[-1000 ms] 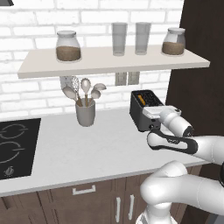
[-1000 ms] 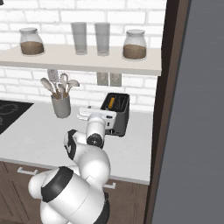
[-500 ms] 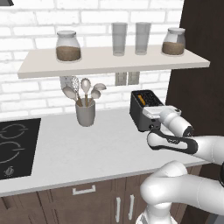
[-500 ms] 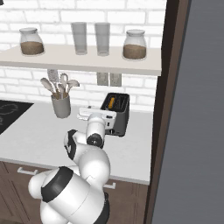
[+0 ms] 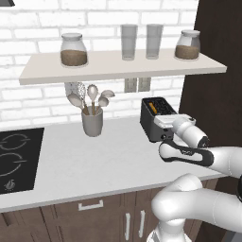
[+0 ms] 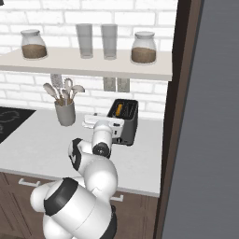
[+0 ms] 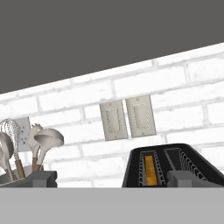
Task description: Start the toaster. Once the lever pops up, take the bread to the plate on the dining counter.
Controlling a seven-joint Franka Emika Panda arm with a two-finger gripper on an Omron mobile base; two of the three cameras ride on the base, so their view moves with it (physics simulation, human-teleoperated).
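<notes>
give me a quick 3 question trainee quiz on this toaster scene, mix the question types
1. True or false: the dark grey boxy toaster stands on the black cooktop.
2. Which toaster slot holds the tan bread slice in the hand view? A) the left slot B) the right slot C) neither
3. Fill in: the grey utensil cup with wooden-handled spoons stands under the white wall ____.

Key
1. False: it stands on the pale worktop, well to the right of the cooktop.
2. A
3. shelf
</notes>
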